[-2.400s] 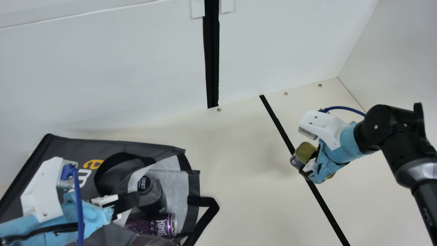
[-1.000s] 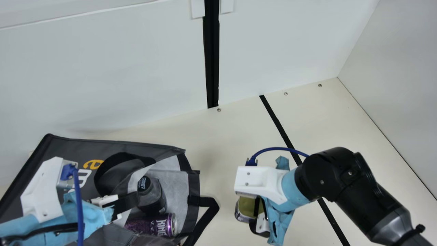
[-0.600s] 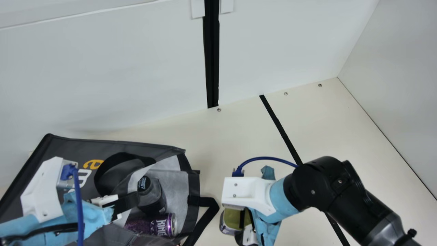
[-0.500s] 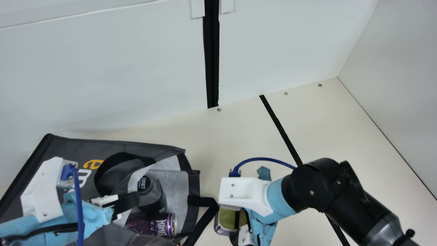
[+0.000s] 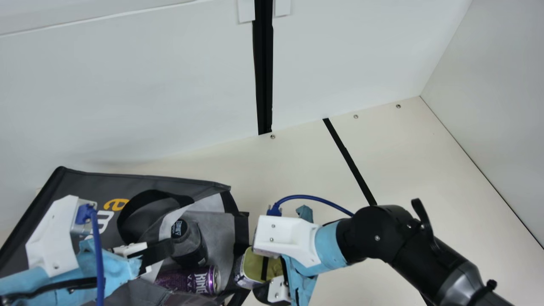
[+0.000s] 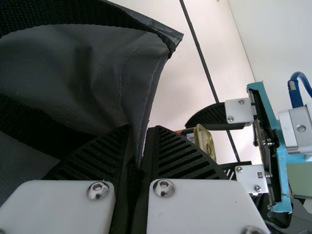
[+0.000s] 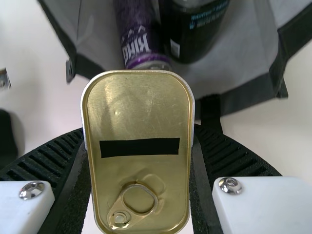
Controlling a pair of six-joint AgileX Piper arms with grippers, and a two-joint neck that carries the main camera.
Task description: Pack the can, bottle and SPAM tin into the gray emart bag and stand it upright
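My left gripper [image 5: 160,251] is at the mouth of the gray emart bag [image 5: 85,187], which lies on its side; in the left wrist view the left gripper [image 6: 138,165] is shut on the bag's dark fabric edge. Inside the bag's mouth lie the dark bottle [image 5: 189,248] and the purple can [image 5: 191,280], side by side. My right gripper [image 5: 265,278] holds the SPAM tin [image 5: 250,267] at the right edge of the opening. From the right wrist, the tin [image 7: 141,112] shows its gold pull-ring lid between the fingers of the right gripper [image 7: 141,161].
A black handle loop [image 5: 155,195] arches over the bag's upper side. Walls stand behind and at the right. A black tape line [image 5: 348,157] crosses the table right of the bag. Bare table [image 5: 297,170] stretches between bag and tape.
My right arm has come leftward and nearer from beyond the tape line, carrying the SPAM tin up to the bag's opening. The left arm and the bag have kept still.
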